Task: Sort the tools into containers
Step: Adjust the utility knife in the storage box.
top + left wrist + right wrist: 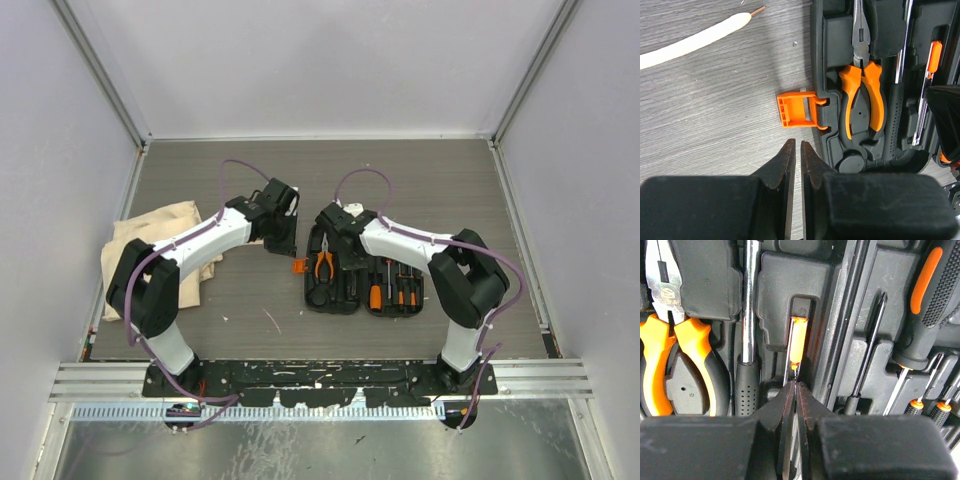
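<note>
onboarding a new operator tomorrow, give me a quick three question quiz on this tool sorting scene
1. True or false: the pliers lie in the tool case.
2. Which thing are the right fingers at? A the pale stick; B the thin orange-tipped driver; C the cloth bag.
3. What do the left fingers hold?
Key: 1 true. 2 B. 3 nothing; they are over the table beside the orange latch.
</note>
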